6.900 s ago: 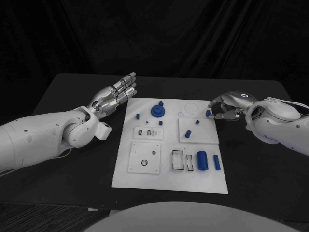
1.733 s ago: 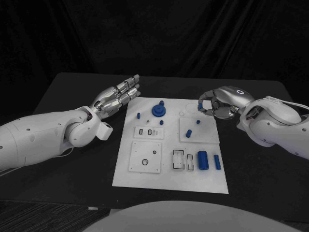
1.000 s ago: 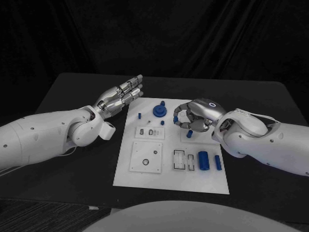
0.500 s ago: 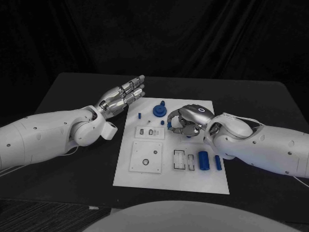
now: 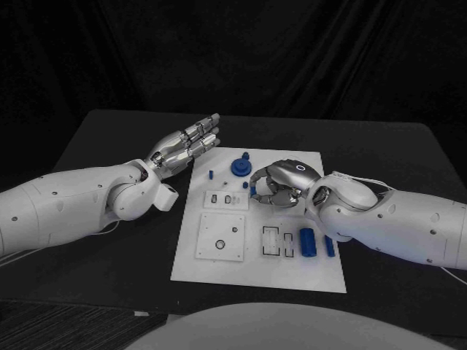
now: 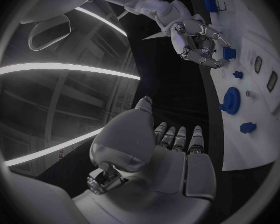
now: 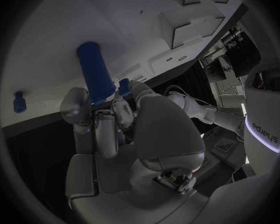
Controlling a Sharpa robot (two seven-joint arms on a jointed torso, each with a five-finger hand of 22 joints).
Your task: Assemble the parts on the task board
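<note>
The white task board [image 5: 257, 271] lies mid-table. My right hand [image 5: 279, 183] hovers over the board's far middle with its fingers curled, pinching a small blue part [image 7: 124, 87] at the fingertips; the same part [image 6: 229, 53] is seen from the left wrist. A blue gear with a knob [image 5: 237, 169] and a blue peg [image 5: 211, 173] stand just left of that hand. A blue cylinder [image 7: 95, 72] lies on the board near its right edge. My left hand [image 5: 187, 142] is held flat and open, fingers straight, off the board's far left corner, holding nothing.
Two blue cylinders [image 5: 307, 243] [image 5: 328, 246] lie near the board's right edge, beside rectangular slots [image 5: 271, 240]. A square plate with a small round hole [image 5: 220, 236] sits on the board's left half. Black table [image 5: 107, 240] surrounds the board.
My right hand has carried the small blue part from the board's right edge leftward to over its far middle. The left hand has stayed almost still.
</note>
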